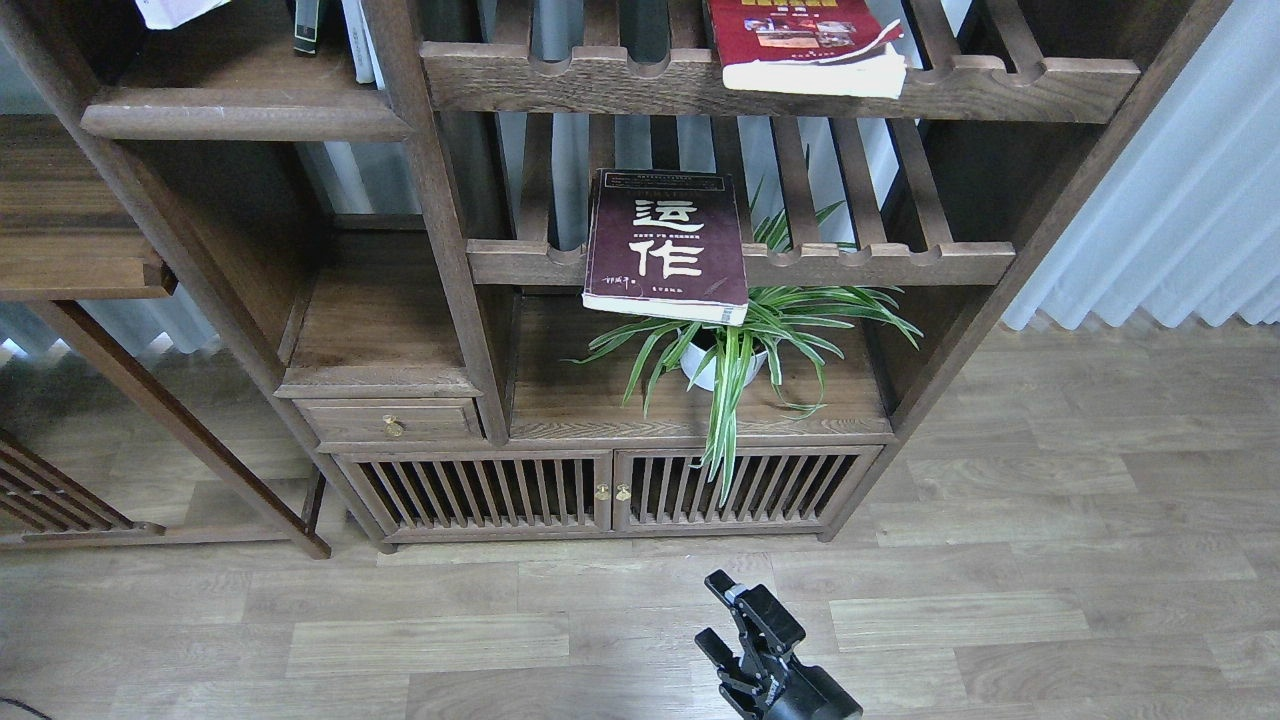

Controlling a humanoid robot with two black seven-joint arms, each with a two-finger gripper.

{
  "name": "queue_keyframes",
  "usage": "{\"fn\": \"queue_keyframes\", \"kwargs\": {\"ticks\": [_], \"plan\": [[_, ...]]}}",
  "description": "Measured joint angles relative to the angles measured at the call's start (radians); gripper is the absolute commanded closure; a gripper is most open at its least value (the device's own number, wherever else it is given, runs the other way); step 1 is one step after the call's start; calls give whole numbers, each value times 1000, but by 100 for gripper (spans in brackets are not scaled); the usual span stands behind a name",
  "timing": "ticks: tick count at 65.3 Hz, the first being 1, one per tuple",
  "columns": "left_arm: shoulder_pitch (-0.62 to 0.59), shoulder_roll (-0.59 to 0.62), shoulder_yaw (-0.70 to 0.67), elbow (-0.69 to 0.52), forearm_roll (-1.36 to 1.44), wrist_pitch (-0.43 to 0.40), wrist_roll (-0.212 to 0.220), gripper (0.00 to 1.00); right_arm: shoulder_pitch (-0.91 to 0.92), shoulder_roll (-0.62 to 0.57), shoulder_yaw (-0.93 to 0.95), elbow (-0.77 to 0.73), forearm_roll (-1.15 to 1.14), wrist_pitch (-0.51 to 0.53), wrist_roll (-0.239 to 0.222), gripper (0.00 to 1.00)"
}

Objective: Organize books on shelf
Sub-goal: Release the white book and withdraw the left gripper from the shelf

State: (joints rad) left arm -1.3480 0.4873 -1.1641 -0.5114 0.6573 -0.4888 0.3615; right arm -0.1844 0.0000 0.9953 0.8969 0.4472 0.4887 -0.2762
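We are looking down at a wooden bookcase with one gripper (722, 612) showing at the bottom edge, right of centre; it belongs to our right arm. It is pointing up and forward over bare plank floor (1050, 560), well apart from the furniture, its two black fingers standing parted with a clear gap and holding nothing.

The maroon book (667, 245) with white characters is lying flat on the middle slatted rack (880, 262), its near end overhanging the notched front rail above the spider plant (740, 345). The red book (805, 40) is lying on the upper slatted rack (1020, 85), its page edge jutting past that rail too. The solid shelf (240, 112) with the rounded front edge is sitting at upper left, mostly bare, with a dark-spined book (307, 25) and pale volumes (357, 40) standing at its back right corner. Open floor is stretching wide in front of the cabinet doors (600, 490).
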Motion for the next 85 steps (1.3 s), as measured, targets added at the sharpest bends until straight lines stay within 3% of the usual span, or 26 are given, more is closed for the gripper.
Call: {"fn": "queue_keyframes", "kwargs": {"ticks": [12,31,49,51,54,55,56,57,58,59,72,85], "plan": [[-13,-5,18,29,37,0,20,94,0,0,0,1,2,0,12,2],[-125,-88,100,230,35,22,-113,94,11,0,0,2,2,0,21,2],[-200,-192,125,424,-44,114,-189,92,26,0,-1,27,2,0,32,2],[-200,-203,127,440,-59,127,-197,89,26,0,-1,29,3,0,32,2],[-198,-224,129,473,-93,150,-210,68,26,0,-1,30,6,0,33,2],[-197,-231,131,483,-106,156,-215,58,26,0,-1,30,6,0,33,2],[-192,-252,139,505,-145,172,-229,24,26,0,-1,31,8,0,33,2],[-190,-260,143,508,-159,178,-234,18,26,0,-1,31,8,0,34,2],[-189,-264,145,510,-167,180,-237,3,26,0,-1,31,8,0,34,2],[-189,-267,147,510,-173,182,-239,1,26,0,-1,31,8,0,34,2],[-183,-310,218,511,-295,206,-262,0,14,0,0,32,14,0,35,2],[-130,-294,224,427,-444,146,-265,0,13,0,0,32,32,0,41,2]]}}
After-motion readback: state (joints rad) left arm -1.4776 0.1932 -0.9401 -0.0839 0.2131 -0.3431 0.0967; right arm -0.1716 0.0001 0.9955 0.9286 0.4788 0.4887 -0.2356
